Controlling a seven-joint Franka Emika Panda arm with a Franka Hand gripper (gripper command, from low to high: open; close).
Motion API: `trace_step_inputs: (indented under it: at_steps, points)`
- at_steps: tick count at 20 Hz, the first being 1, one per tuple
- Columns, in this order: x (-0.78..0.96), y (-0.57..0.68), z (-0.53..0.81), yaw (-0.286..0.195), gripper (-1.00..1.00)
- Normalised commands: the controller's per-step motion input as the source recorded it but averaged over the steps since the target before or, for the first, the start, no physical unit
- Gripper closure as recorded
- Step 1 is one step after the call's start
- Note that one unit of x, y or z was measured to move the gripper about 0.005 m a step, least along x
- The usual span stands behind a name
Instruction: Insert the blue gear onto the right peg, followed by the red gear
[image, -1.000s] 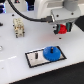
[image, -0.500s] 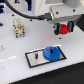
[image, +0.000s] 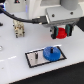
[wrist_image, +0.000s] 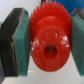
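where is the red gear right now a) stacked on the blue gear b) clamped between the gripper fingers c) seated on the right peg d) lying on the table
b: the wrist view shows the red gear squeezed between the teal fingers, and the exterior view shows it held up off the table, apart from the blue gear on the plate.

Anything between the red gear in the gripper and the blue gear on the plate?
No: the exterior view shows only bare table between red gear and blue gear.
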Motion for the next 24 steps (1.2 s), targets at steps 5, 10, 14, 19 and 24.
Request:
trace_step_inputs:
  at_steps: [5, 10, 14, 19, 24]
  points:
    - [0.55, -0.18, 0.06, 0.000, 1.00]
    - [0.44, -0.18, 0.00, 0.000, 1.00]
    - [0.29, -0.21, -0.09, 0.000, 1.00]
    - [0.22, -0.36, -0.01, 0.000, 1.00]
    - [0.33, -0.29, 0.17, 0.000, 1.00]
